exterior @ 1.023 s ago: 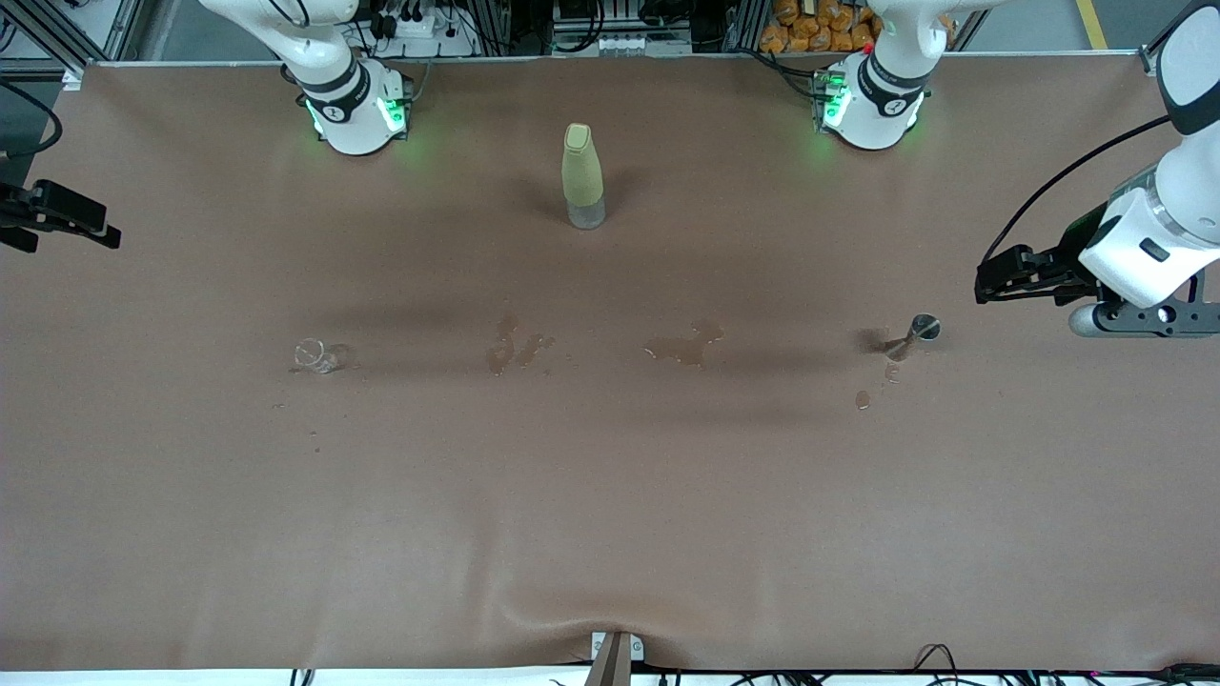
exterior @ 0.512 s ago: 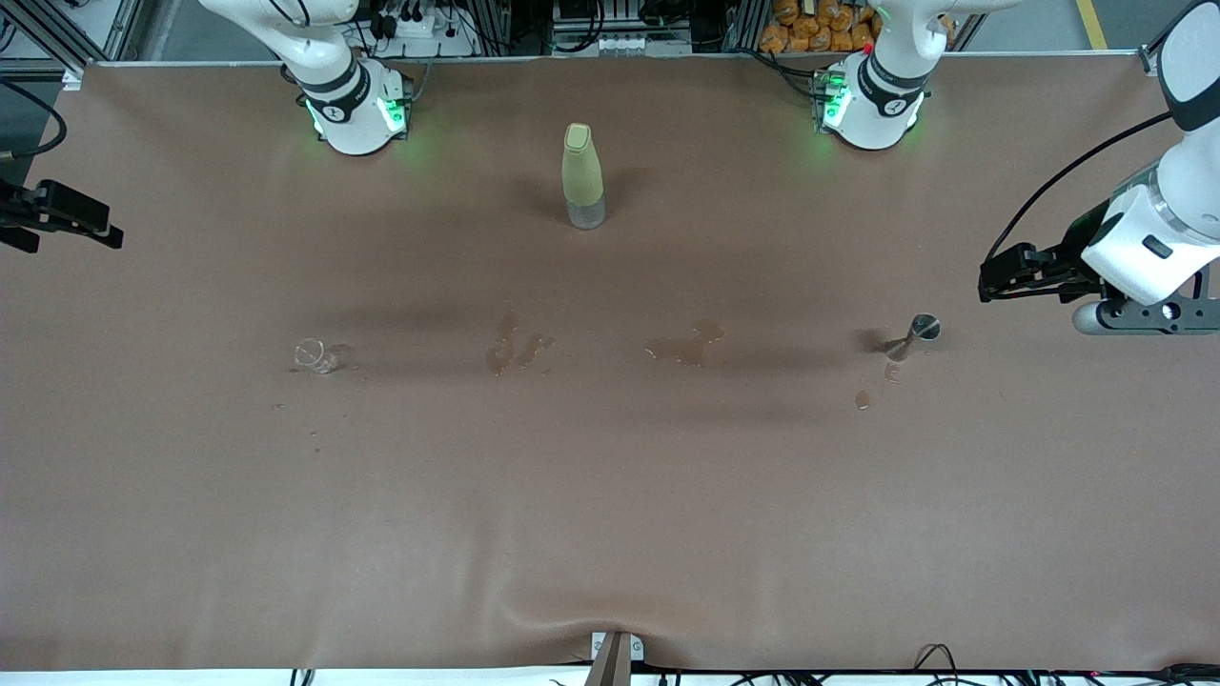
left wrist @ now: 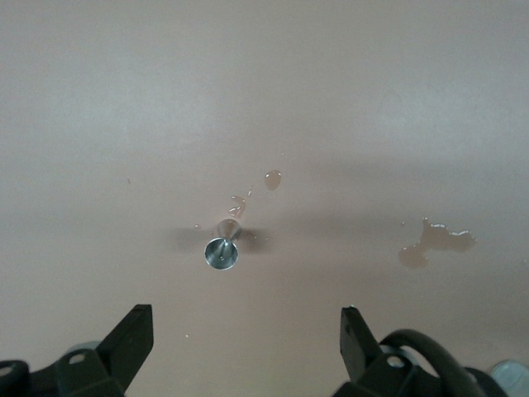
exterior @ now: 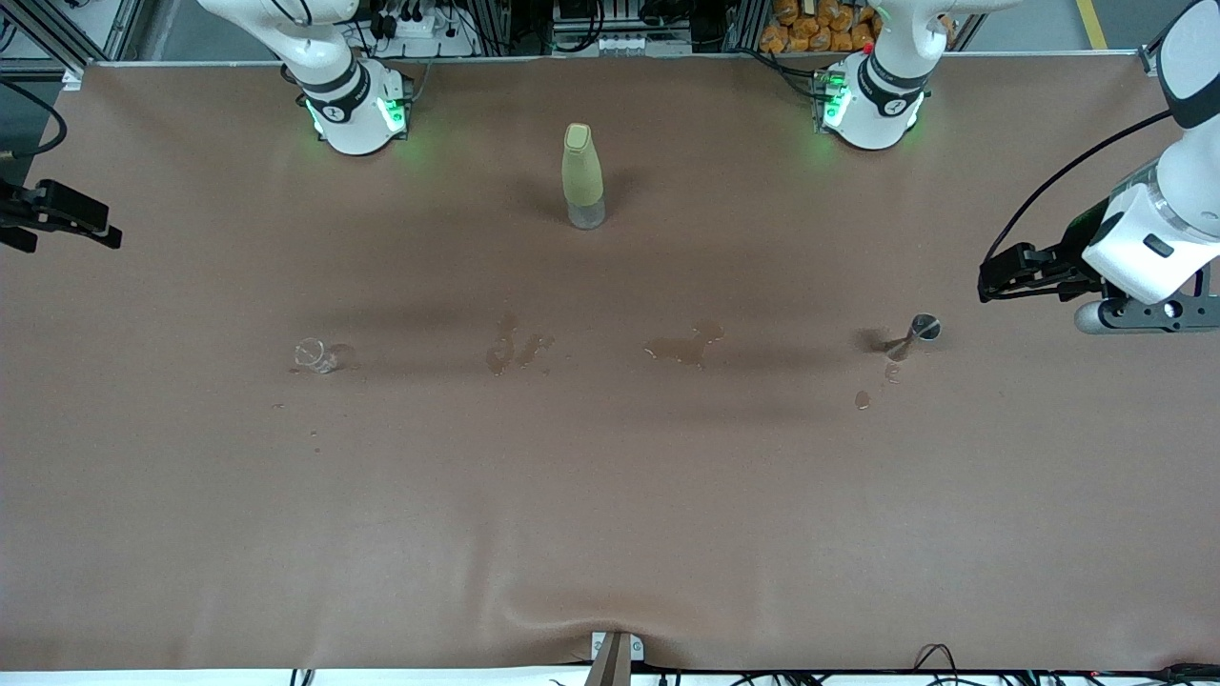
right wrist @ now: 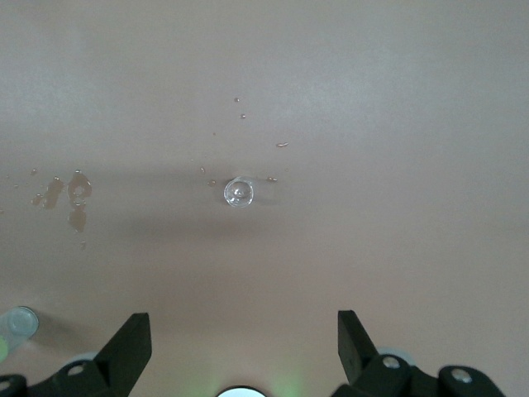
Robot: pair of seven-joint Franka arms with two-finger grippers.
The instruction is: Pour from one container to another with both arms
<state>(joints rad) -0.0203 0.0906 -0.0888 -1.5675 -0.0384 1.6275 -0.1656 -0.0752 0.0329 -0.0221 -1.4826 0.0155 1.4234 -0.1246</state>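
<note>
A small clear glass cup (exterior: 319,355) (right wrist: 239,192) stands on the brown table toward the right arm's end. Toward the left arm's end stands a small metal measuring cup (exterior: 915,333) (left wrist: 221,251). My left gripper (exterior: 989,281) (left wrist: 245,331) hangs open over the table's left-arm end, apart from the metal cup, with nothing between its fingers. At the table's right-arm edge my right gripper (exterior: 103,231) (right wrist: 241,335) is also open and empty, well away from the glass cup.
An olive-green bottle (exterior: 582,176) stands upright between the two arm bases. Wet spill patches (exterior: 515,348) (exterior: 681,348) lie between the two cups, and small drops (exterior: 863,399) lie by the metal cup.
My left gripper has stayed over the left arm's end of the table. The right gripper and both cups have hardly moved.
</note>
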